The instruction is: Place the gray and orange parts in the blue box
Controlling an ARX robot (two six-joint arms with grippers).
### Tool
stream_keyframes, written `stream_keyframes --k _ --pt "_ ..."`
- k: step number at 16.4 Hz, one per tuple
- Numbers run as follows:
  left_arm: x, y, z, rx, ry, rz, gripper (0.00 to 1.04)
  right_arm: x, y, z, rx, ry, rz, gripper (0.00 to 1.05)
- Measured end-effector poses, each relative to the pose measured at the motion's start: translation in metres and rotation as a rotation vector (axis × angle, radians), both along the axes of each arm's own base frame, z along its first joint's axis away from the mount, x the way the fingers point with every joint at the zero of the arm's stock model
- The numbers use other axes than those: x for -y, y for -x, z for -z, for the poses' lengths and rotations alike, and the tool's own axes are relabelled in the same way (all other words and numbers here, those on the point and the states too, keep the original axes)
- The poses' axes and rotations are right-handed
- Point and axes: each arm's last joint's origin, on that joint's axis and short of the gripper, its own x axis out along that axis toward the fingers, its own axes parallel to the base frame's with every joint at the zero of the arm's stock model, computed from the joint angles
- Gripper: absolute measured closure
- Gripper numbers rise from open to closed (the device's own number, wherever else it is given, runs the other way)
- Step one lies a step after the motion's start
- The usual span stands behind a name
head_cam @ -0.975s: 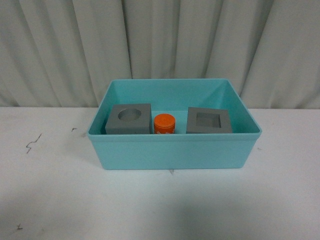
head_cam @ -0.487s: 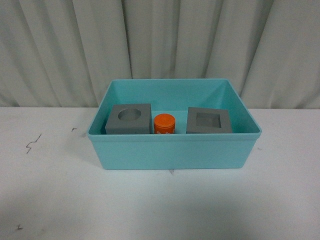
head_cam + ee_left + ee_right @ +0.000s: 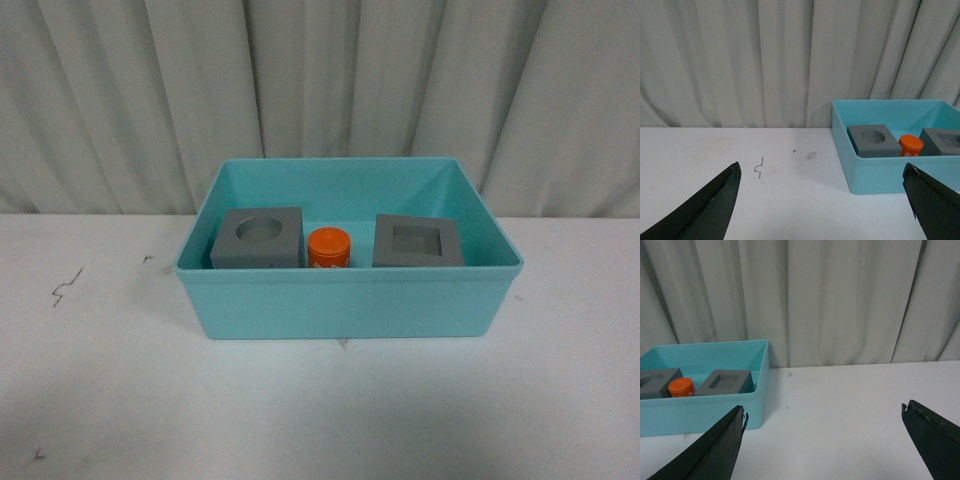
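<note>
The blue box (image 3: 350, 300) stands in the middle of the white table. Inside it sit a gray cube with a round recess (image 3: 259, 238), an orange cylinder (image 3: 329, 247) and a gray cube with a square recess (image 3: 418, 242), side by side near the front wall. Neither arm shows in the front view. My left gripper (image 3: 822, 172) is open over bare table, apart from the box (image 3: 875, 172). My right gripper (image 3: 824, 412) is open too, with nothing between its fingers, beside the box (image 3: 700, 412).
A pale pleated curtain (image 3: 320, 90) hangs close behind the box. Small dark marks (image 3: 65, 287) dot the tabletop at the left.
</note>
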Motion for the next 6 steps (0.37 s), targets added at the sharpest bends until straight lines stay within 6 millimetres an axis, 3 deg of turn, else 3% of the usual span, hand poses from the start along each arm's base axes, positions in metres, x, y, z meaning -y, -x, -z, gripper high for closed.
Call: stream_keyframes --k 6 --pt "0.0 0.0 0.0 0.0 0.0 0.0 0.07 0.0 0.0 0.0 0.0 0.0 0.0 0.06"
